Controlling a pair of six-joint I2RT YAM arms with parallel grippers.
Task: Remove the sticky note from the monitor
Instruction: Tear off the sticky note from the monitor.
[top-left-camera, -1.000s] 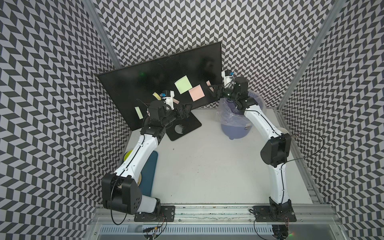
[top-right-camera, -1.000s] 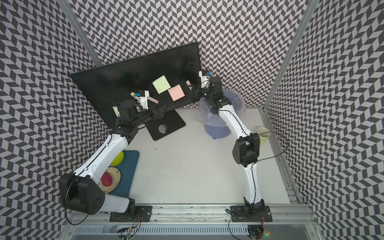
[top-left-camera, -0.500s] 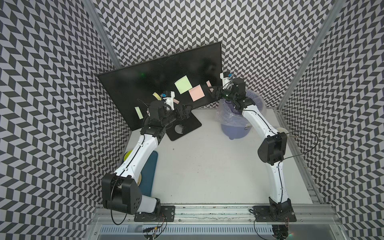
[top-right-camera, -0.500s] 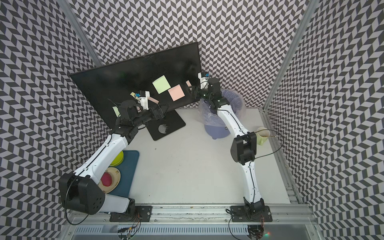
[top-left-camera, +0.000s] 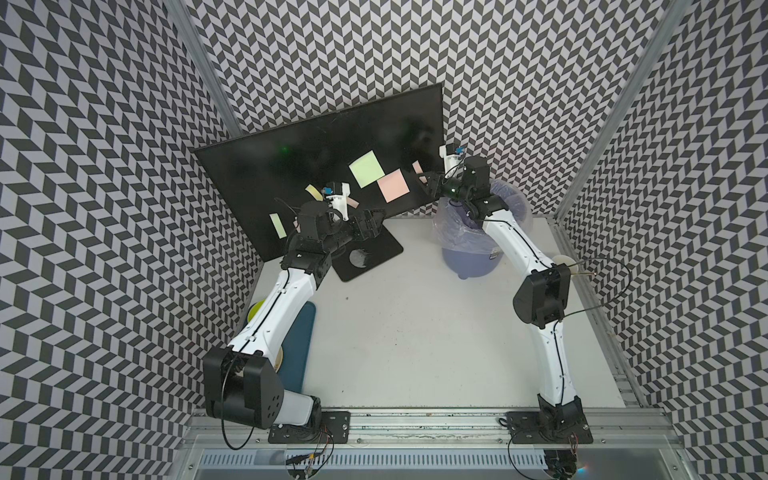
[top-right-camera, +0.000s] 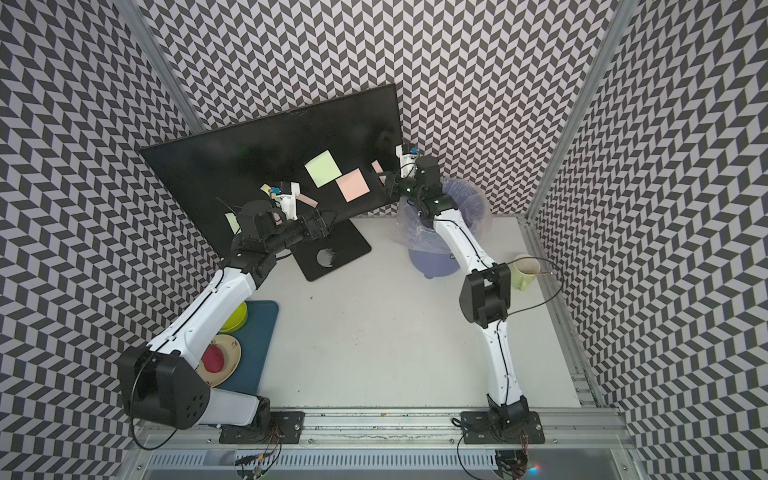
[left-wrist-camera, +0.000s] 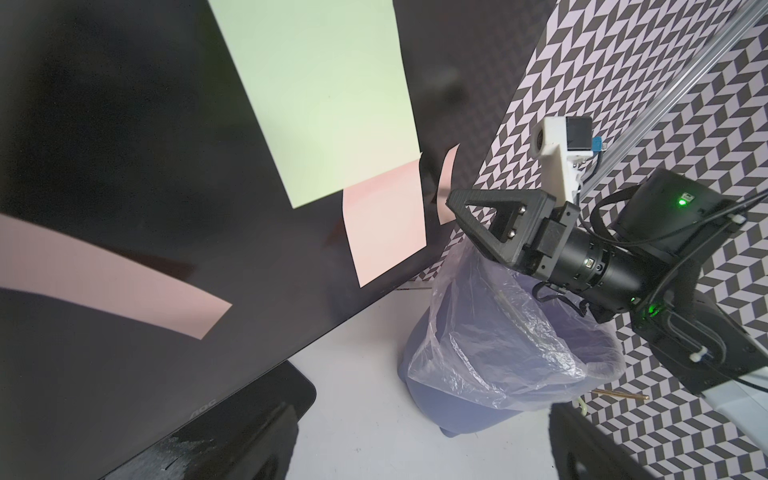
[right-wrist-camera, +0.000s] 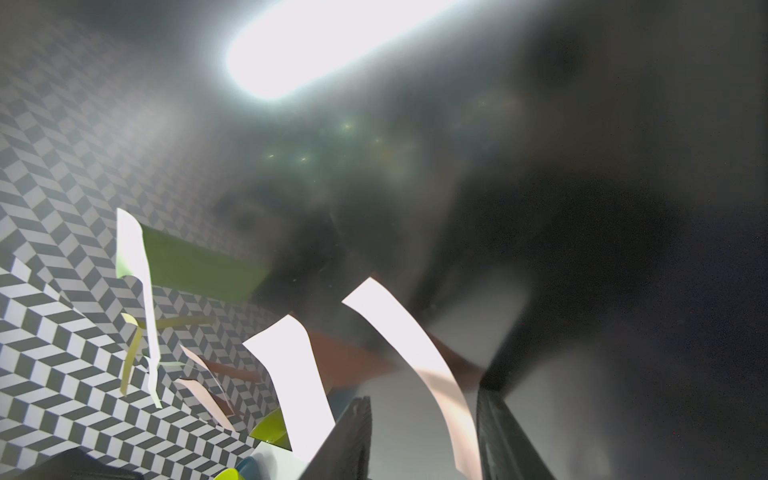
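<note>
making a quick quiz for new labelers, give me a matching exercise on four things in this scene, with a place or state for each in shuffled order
Things
1. green square note
2. bin
3. mug
4. left gripper

Place or state
A. lined with a clear plastic bag
B. open, low in front of the monitor
C. stuck on the monitor
D. standing at the right edge of the table

Pairs: 1-C, 2-A, 3-D, 4-B
</note>
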